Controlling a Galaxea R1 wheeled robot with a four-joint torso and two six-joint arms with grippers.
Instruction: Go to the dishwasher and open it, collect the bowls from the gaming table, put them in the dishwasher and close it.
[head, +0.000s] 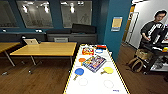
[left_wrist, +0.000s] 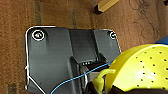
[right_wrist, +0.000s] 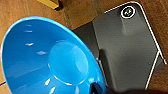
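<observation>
The blue bowl (right_wrist: 50, 60) is smooth, glossy plastic. The yellow bowl (left_wrist: 142, 70) looks like glossy plastic with small holes. The desk (head: 96, 82) has a glossy white top; the floor (head: 37, 77) is brown wood.

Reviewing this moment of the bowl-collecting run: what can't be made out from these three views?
- Left wrist view: the yellow perforated bowl is cut off by the picture's edge; what grips it is hidden.
- Right wrist view: the blue bowl covers the fingers, so the grip is unreadable.
- Head view: print on the box on the white-topped table is too blurred to read.
- Head view: the laptop screen faces away.
</observation>
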